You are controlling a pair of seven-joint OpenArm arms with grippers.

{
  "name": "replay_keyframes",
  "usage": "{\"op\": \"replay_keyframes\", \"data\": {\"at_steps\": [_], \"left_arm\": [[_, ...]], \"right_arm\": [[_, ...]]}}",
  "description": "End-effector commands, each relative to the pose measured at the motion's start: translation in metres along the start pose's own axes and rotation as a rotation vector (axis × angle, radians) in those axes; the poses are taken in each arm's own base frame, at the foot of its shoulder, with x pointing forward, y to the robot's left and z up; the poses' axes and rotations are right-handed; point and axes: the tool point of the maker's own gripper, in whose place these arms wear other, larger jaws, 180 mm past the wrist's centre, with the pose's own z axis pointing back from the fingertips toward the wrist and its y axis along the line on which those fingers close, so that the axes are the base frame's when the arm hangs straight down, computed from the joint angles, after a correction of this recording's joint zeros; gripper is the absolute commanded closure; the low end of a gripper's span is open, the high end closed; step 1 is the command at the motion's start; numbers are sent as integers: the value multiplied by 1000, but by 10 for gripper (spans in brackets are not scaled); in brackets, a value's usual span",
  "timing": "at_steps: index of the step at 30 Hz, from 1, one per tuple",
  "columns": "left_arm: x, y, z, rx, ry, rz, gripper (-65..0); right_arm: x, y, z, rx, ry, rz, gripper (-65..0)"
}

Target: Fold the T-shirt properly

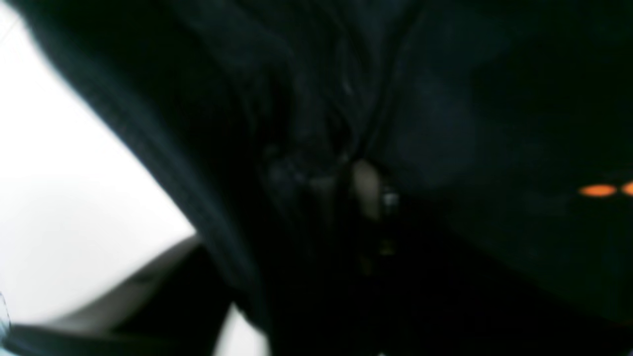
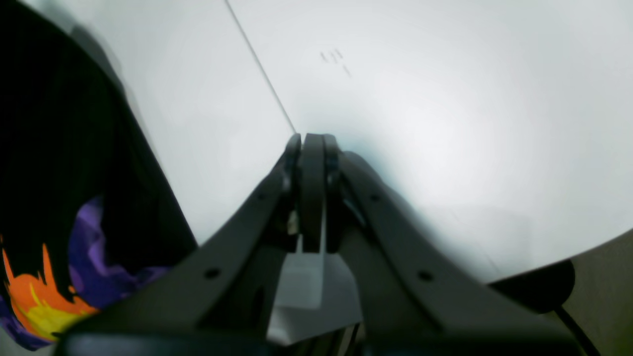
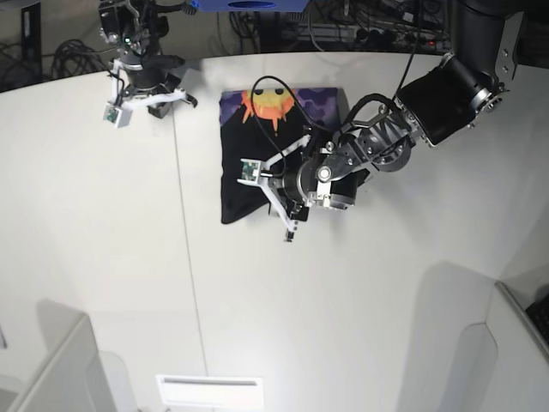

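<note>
A white table (image 3: 129,257) seen from above, smooth and matte, with a thin dark seam running down it. No containers are in sight. Near the top centre lies the T-shirt (image 3: 253,172), soft black cloth folded into a rough upright rectangle. Its top band shows an orange sun-face print (image 3: 270,103) on purple.

The left gripper (image 3: 276,190) reaches in from 3 o'clock and sits low over the shirt's lower right edge. Its wrist camera shows only blurred dark folds, so whether its jaws are spread or pinching cloth cannot be told.

The right gripper (image 2: 312,148), at 11 o'clock from the shirt, hangs above bare table beside the shirt's left edge, its dark grey fingers pressed together on nothing. Its wrist view catches black cloth and the orange and purple print at 8 o'clock.
</note>
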Motion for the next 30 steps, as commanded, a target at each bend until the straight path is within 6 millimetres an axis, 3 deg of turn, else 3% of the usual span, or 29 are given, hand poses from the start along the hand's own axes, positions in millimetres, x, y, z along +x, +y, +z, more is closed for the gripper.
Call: {"op": "replay_keyframes", "data": {"at_steps": [1,4,6,11,17,21,23,27,28,30], "left_arm": [[5,20,7,44,-13,-12,-360],[6,23,9,54,-18,-8,-469],[8,26,11,61,-22,-9,-507],[15,46,18,101,-35,-22,-512],[30,98,59,269,-136,75,-512],[29,114,88,363,-191,141,-504],[22,112,100,406,-201,193,-433],[2,99,115,450,-207,299,-63],[-2,94,117,457,-208,323,0],[-15,81,122,470,-209,384,0]], "right_arm": [[8,2,2,8,-32,9,0],[7,2,2,8,-32,8,0],[7,2,3,8,-29,8,0],[6,2,3,8,-28,8,0],[8,0,3,-5,-41,33,0],[10,-2,6,-40,-76,102,0],[10,-4,10,-62,-94,141,0],[23,-3,19,-82,-148,207,0],[25,-3,21,-84,-158,217,0],[24,-6,24,-92,-158,238,0]]}}
